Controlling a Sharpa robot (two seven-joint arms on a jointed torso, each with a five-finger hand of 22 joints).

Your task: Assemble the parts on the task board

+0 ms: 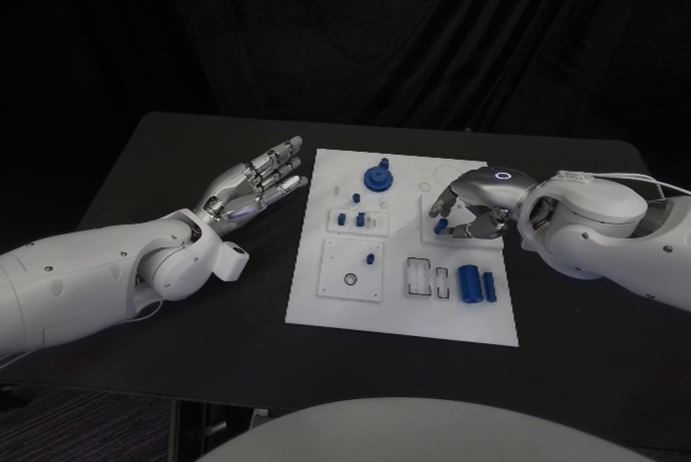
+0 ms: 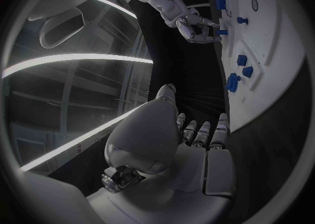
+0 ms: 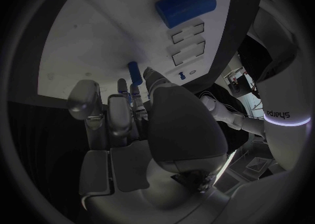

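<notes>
I record a white task board (image 1: 320,302) on a black surface (image 1: 173,163), carrying blue parts (image 1: 469,279). Both arms are white; the left robot hand (image 1: 257,188) and right robot hand (image 1: 468,215) are silver.

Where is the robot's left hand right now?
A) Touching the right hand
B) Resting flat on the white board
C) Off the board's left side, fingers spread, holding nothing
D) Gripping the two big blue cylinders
C: in the head view the left hand hangs over the black table beside the task board, fingers apart and empty, while the right hand works at the board's far side.
</notes>
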